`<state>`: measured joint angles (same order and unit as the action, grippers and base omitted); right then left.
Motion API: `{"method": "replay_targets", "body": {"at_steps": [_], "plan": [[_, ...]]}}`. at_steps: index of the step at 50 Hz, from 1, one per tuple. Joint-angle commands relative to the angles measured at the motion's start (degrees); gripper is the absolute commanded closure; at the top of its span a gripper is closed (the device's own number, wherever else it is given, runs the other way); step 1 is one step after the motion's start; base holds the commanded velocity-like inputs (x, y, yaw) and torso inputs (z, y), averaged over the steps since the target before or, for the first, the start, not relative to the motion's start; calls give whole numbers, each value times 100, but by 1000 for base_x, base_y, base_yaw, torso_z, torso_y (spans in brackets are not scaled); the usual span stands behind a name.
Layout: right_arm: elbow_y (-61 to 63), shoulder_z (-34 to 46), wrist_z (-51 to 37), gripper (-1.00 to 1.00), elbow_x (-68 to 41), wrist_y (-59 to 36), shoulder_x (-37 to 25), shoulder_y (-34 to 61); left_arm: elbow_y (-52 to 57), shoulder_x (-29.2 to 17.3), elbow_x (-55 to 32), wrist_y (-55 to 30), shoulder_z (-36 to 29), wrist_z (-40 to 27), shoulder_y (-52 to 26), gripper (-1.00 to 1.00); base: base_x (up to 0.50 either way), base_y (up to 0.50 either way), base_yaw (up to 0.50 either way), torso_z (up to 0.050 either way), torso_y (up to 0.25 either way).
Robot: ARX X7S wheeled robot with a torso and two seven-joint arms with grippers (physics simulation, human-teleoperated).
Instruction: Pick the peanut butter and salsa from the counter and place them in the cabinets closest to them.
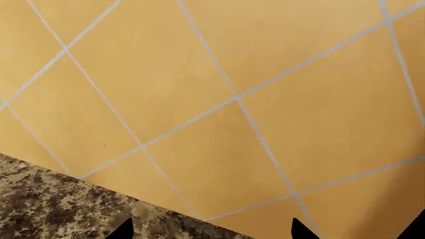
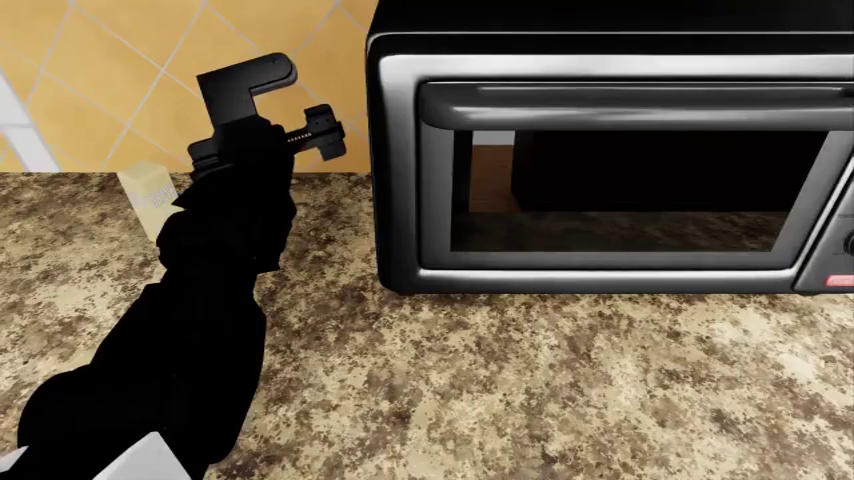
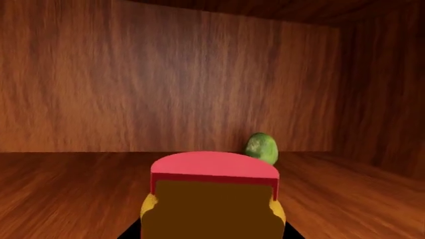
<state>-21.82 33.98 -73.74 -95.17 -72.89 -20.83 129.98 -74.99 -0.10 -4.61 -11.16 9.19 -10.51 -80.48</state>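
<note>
One peanut butter (image 3: 211,199) jar, red lid over a yellow-orange body, inside a wooden cabinet (image 3: 166,84), close up in the right wrist view and cut off at its base, so contact with the cabinet floor impossible to judge. One round green object (image 3: 262,147) on the cabinet floor just behind the jar, partly hidden by the lid, too small to identify. Two thin black slivers of the right gripper (image 3: 209,234) either side of the jar's lower edge; whether those jaws are pinching the jar or merely flanking it cannot be told. One black arm in the head view, raised at the left, ending in the left gripper (image 2: 274,100) in front of the tiled wall (image 2: 94,80). In the left wrist view, tips of that gripper's jaws spread apart, nothing between them, pointing at orange tiles and a corner of the speckled surface (image 2: 534,390). One black and silver oven (image 2: 614,160) on the surface, door closed, interior dark behind the glass, right edge cut off. One pale block (image 2: 144,187) by the wall, half hidden behind the arm, hard to make out.
</note>
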Motion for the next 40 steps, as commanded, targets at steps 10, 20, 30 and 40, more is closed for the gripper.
{"method": "replay_targets", "body": {"at_steps": [10,20,30,40], "plan": [[-14,604,487,-100,445,-10,-80,-184,0,-1,5,17,5,23,3,-100,4,0,1,0,0],[-330,840,1027,-100,958,145,-54,-31,0,1,-11,32,-41,24,13,-100,0,0,0,0,0],[-883,1143,1744,-100,1633,455,124,262,0,1,-37,25,-91,28,1,-100,9,1,3,0,0],[-951,1072,1899,-100,1980,379,183,449,0,1,-40,29,-101,36,3,-100,9,1,4,2,0]]}}
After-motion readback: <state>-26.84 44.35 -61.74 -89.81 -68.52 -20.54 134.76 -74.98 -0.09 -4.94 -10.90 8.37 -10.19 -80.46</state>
